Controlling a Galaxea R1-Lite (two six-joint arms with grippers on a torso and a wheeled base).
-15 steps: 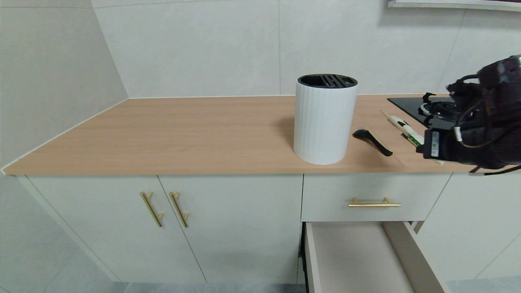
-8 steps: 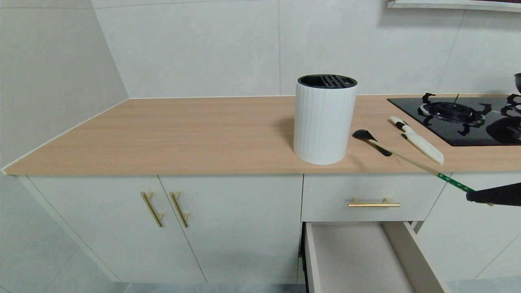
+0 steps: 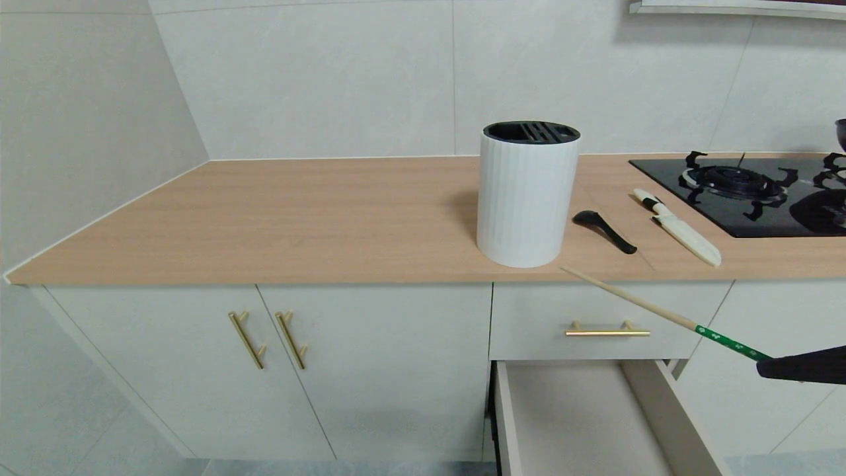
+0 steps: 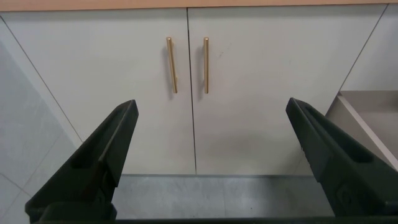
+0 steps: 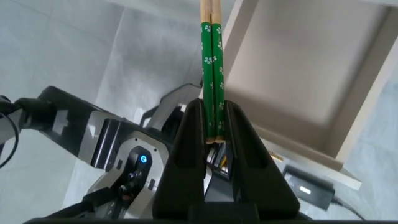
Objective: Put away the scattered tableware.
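My right gripper (image 3: 770, 367) is at the right edge of the head view, in front of the cabinets and above the open drawer (image 3: 581, 423), shut on a pair of wooden chopsticks (image 3: 651, 311) with green ends. In the right wrist view the chopsticks (image 5: 211, 68) stick out from between its fingers (image 5: 193, 134) over the drawer (image 5: 298, 74). A black spoon (image 3: 603, 229) and a white knife (image 3: 677, 226) lie on the wooden counter (image 3: 297, 218) right of the white ribbed utensil holder (image 3: 527, 193). My left gripper (image 4: 211, 162) hangs open, facing the cabinet doors (image 4: 193, 81).
A black gas hob (image 3: 747, 185) occupies the counter's far right. A shut drawer with a gold handle (image 3: 607, 330) sits above the open one. Two cabinet doors with gold handles (image 3: 268, 338) are on the left. A tiled wall stands behind the counter.
My right arm has pulled back from the counter, carrying the chopsticks off the counter to in front of the drawers. The spoon and knife have stayed put.
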